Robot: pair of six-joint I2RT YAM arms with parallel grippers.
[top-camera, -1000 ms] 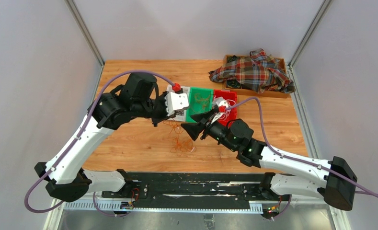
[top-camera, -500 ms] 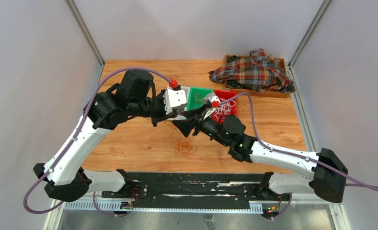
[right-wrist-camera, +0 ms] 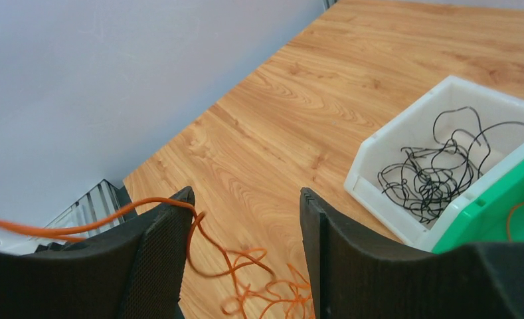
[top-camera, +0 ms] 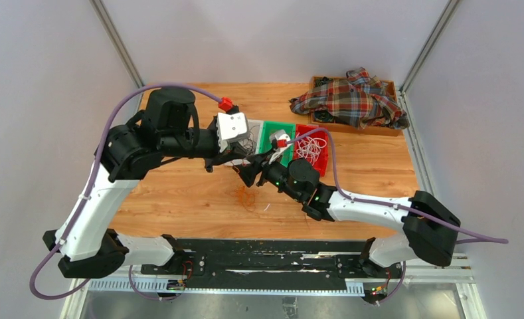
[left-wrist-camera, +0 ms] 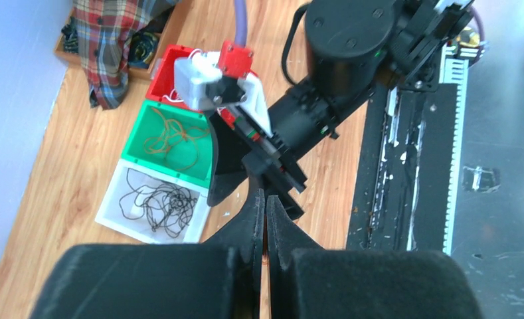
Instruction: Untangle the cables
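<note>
A tangle of orange cables (top-camera: 249, 197) lies on the wooden table, and it also shows in the right wrist view (right-wrist-camera: 259, 286). My right gripper (right-wrist-camera: 246, 199) is open and well above it; one orange strand (right-wrist-camera: 153, 203) runs over its left finger and off to the left. In the top view my right gripper (top-camera: 249, 174) sits just below my left gripper (top-camera: 238, 161). My left gripper (left-wrist-camera: 265, 199) has its jaws pressed together with a sliver of orange between them. Black cables (left-wrist-camera: 166, 206) lie in a white bin (left-wrist-camera: 113, 211), an orange cable (left-wrist-camera: 169, 136) in a green bin (left-wrist-camera: 139, 143).
A red bin (top-camera: 320, 159) holding white cables (top-camera: 309, 149) stands right of the green bin (top-camera: 271, 129). A wooden tray under a plaid shirt (top-camera: 352, 100) sits at the back right. The black base rail (top-camera: 265, 256) runs along the near edge.
My left gripper has moved up and my right gripper has moved left. The orange pile on the table has become smaller and drawn out. My right gripper is still well above it.
</note>
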